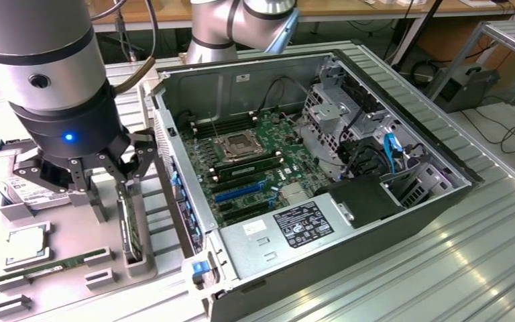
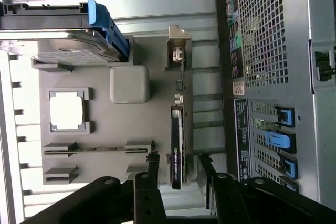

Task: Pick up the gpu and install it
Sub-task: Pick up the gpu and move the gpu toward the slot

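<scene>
Pincer [image 1: 115,184] part open, hanging right over the gpu [image 2: 177,145].
The black card stands on edge in its slot in the grey tray [image 2: 152,77] on the desk [image 1: 472,268]. There's a finger [image 2: 153,169] on either side with gaps showing, and the open case [image 1: 329,134] is just beside the tray.

Work surface: ribbed aluminium table [image 1: 436,268], pale grey, running from six to four o'clock of the exterior view, with strong glare on its slats toward five o'clock. Wooden bench [image 1: 356,8] along twelve o'clock. Floor [image 1: 508,144] at three o'clock is pale, with loose black cables [image 1: 499,127]. Black box [image 1: 459,84] stands at two o'clock, beside a metal frame [image 1: 512,33]. Lighting is bright and even.
</scene>
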### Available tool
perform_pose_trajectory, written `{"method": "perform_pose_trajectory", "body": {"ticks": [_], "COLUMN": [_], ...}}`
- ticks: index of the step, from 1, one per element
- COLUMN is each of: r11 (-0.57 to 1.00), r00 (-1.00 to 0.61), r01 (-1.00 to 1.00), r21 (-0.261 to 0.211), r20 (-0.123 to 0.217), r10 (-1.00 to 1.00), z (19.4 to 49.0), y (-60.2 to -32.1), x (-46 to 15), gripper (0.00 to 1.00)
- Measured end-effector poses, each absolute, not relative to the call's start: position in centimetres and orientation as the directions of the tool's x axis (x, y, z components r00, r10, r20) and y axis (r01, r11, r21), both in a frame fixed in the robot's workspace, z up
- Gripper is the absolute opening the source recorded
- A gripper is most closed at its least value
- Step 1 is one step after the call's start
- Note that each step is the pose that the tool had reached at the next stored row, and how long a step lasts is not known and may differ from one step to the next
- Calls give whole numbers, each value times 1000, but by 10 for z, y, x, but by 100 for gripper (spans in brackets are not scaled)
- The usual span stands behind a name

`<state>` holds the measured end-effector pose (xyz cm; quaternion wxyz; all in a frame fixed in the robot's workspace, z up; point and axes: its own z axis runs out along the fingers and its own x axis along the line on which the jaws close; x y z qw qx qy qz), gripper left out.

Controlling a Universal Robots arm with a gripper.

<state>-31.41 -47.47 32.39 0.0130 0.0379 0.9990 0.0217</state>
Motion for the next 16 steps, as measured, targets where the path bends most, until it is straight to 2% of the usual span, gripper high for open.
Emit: {"method": "perform_pose_trajectory", "body": {"ticks": [16], "r11": [996], "r00": [-997], "r01": [75], "r21": [44], "r20": [-25], "r10": [76], "z": [320], "y": [-469], "x": [-326], "gripper": [42]}}
